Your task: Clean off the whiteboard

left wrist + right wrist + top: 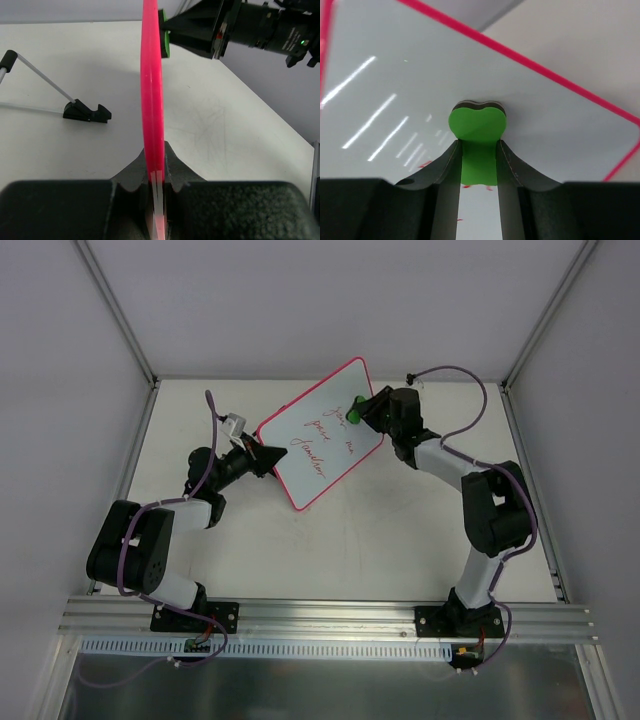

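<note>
The whiteboard (pixel 322 435) is a white board with a pink-red rim and red handwriting, held tilted above the table. My left gripper (pixel 268 457) is shut on its left edge; the left wrist view shows the pink rim (pixel 152 100) edge-on, running between the jaws of that gripper (pixel 158 170). My right gripper (pixel 368 408) is shut on a green eraser (pixel 356 408), which presses against the board's upper right part. The right wrist view has the green eraser (pixel 477 132) between the fingers of the right gripper (pixel 479 155), its dark pad touching the white surface (pixel 410 90).
A black clip with thin wire legs (pixel 86 112) stands on the white table (pixel 350 540) behind the board. White walls with metal frame posts (pixel 120 315) enclose the table. An aluminium rail (pixel 320 615) runs along the near edge.
</note>
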